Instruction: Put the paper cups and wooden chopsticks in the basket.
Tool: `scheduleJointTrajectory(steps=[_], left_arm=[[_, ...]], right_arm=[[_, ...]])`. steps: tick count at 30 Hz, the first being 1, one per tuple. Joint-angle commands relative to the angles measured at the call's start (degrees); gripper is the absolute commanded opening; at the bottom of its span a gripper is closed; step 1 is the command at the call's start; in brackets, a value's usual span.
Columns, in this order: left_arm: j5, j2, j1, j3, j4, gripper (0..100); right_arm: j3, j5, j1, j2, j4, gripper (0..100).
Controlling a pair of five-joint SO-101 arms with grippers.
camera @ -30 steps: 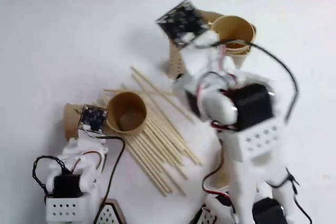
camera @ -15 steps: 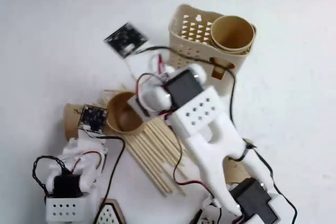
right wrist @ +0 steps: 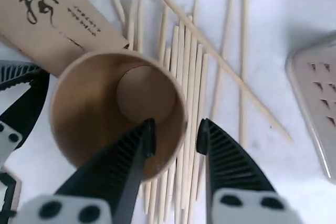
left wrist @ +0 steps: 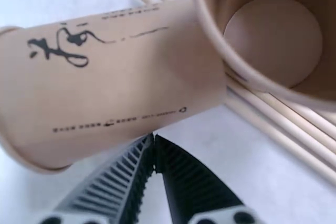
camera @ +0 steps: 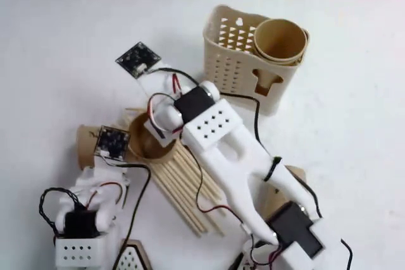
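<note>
An upright paper cup stands on a spread of wooden chopsticks. My right gripper is open and straddles its rim, one finger inside the cup and one outside. A second cup lies on its side beside the upright one. My left gripper is shut, its tips just short of the lying cup's wall. The cream basket stands at the back right and holds stacked cups in its far corner.
The chopsticks fan out from the upright cup toward the table's front, partly under the right arm. A tan piece pokes out from beneath that arm. Bare white table lies at the left and far right.
The right arm swung away from the basket, leftward and down, and now has its fingers over the upright cup's rim. The left arm and both loose cups stayed put.
</note>
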Motion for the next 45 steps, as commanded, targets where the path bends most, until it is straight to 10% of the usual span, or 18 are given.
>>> scheduleJointTrajectory(steps=[1, 24, 45], left_arm=[[0.26, 0.04, 0.48, -0.26, 0.26, 2], [0.26, 0.04, 0.48, -0.26, 0.26, 2], [0.26, 0.04, 0.48, -0.26, 0.26, 2]], right_arm=[[-0.44, -0.35, 2.42, 1.01, -1.63, 13.7], [-0.79, 3.08, 4.0, -8.22, -0.04, 1.7], [-21.19, 3.6, 20.97, -25.89, 0.75, 1.7]])
